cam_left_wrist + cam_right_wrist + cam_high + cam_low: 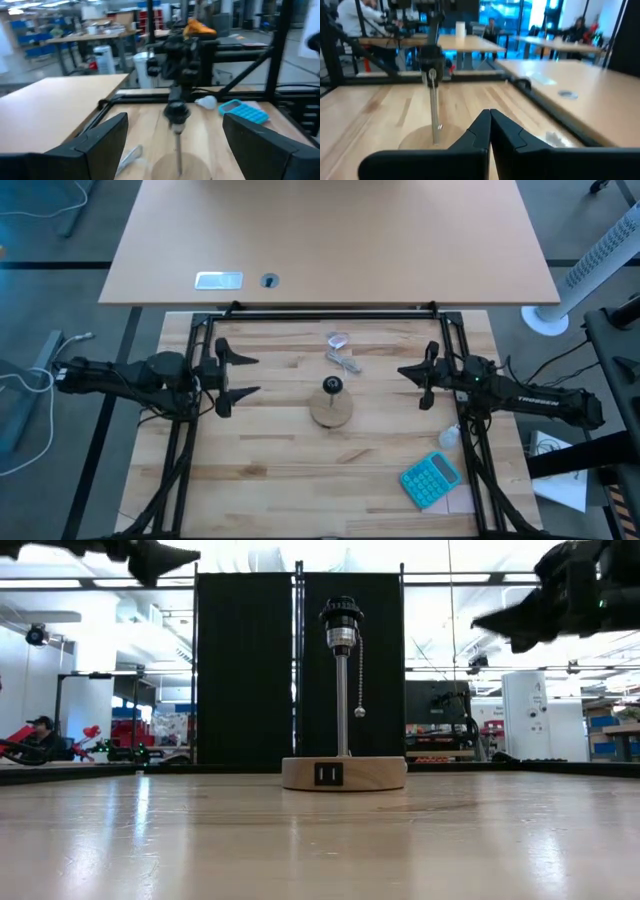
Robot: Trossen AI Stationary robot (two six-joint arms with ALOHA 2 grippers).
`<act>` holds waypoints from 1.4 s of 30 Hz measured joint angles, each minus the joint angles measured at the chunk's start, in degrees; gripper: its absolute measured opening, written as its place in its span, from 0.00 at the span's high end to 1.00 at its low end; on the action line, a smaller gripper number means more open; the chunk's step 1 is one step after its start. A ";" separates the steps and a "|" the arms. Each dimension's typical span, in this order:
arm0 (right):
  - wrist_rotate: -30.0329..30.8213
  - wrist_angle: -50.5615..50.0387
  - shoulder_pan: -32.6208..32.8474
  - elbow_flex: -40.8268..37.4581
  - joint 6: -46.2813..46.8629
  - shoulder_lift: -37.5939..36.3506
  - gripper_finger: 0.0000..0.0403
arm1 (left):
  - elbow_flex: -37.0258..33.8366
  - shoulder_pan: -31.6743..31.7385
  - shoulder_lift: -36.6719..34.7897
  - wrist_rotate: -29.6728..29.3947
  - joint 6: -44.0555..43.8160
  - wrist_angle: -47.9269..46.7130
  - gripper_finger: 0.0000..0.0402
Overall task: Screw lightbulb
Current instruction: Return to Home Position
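The lightbulb point(449, 436) is small and white. It lies on the table's right side beside my right arm, and it also shows in the left wrist view point(206, 102). The lamp stands mid-table on its round wooden base point(331, 410), with its black socket point(341, 615) atop a thin pole. My left gripper point(243, 375) hovers open to the left of the lamp, pointing level at it. My right gripper point(403, 370) hovers shut to the right of the lamp, also level. Both are well above the tabletop.
A crumpled clear wrapper with cord point(340, 352) lies beyond the lamp toward the far edge. A blue calculator point(430, 478) sits at the near right, close to the bulb. Black frame rails point(330, 313) border the work area. A tan desk point(330, 240) stands beyond the far edge.
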 joint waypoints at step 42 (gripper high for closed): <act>3.02 -6.32 6.58 -4.66 3.83 -13.92 1.00 | -32.62 0.33 -14.02 6.55 -11.14 25.61 0.21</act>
